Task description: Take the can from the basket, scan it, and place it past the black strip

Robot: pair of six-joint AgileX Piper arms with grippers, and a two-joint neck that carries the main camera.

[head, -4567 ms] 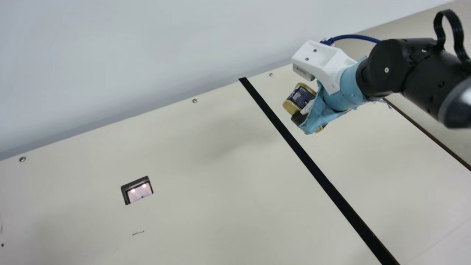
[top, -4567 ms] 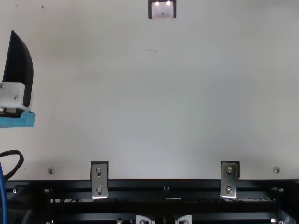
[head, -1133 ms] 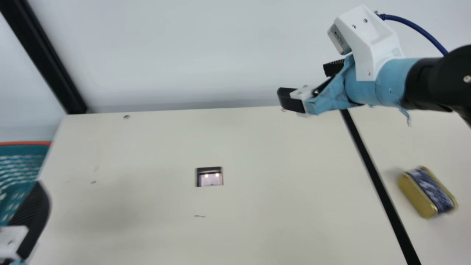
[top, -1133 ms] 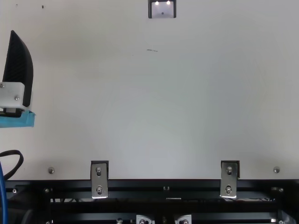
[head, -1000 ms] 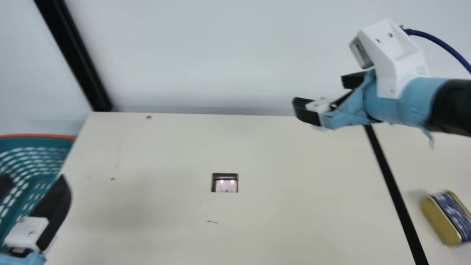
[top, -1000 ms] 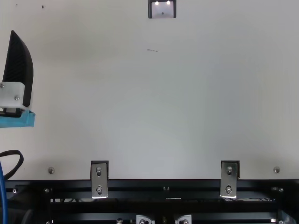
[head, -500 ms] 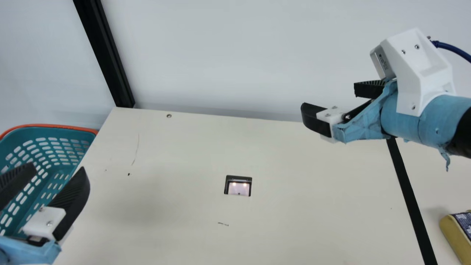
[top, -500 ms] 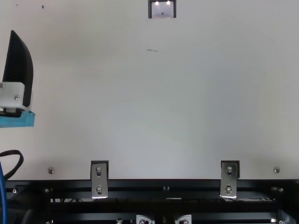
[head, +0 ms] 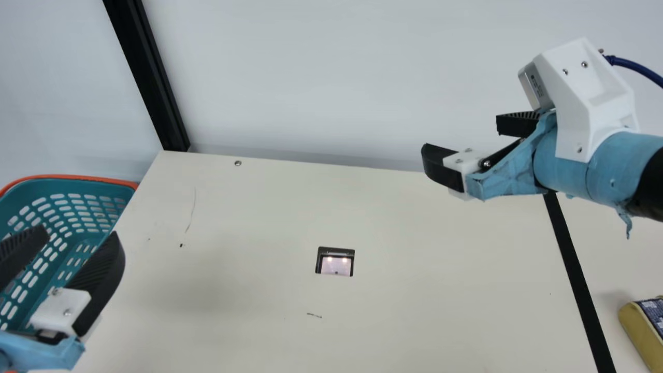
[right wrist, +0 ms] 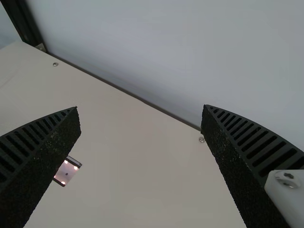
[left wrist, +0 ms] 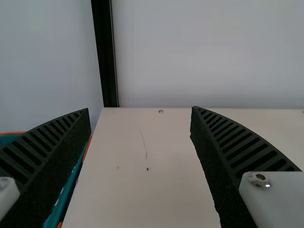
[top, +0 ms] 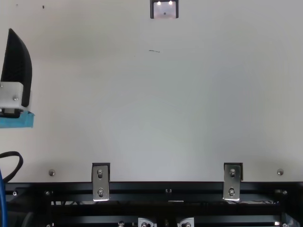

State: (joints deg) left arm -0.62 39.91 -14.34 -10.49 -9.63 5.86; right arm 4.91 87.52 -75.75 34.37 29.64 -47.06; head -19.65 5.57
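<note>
Beyond the black strip (head: 575, 264), the gold can (head: 638, 331) with a dark blue label lies on the table, cut off by the main view's right edge. My right gripper (head: 461, 135) hangs open and empty near the table's back edge, left of the strip; its spread fingers flank the right wrist view's gripper gap (right wrist: 140, 108). At the far left, my left gripper (head: 79, 233) is open and empty in front of the teal basket (head: 77, 178); the left wrist view has this gripper (left wrist: 140, 110) too. The scanner window (head: 335, 265) sits lit in the table.
A pale wall (head: 321, 77) rises behind the table (head: 233, 269), with a black upright post (head: 147, 77) at the back left corner. In the top view, two metal brackets (top: 101, 182) (top: 232, 182) stand at the table's near edge.
The can, earlier held by my right gripper past the strip, now lies on the table. That gripper has opened and moved left. The neck camera has turned left; my left gripper has shifted slightly.
</note>
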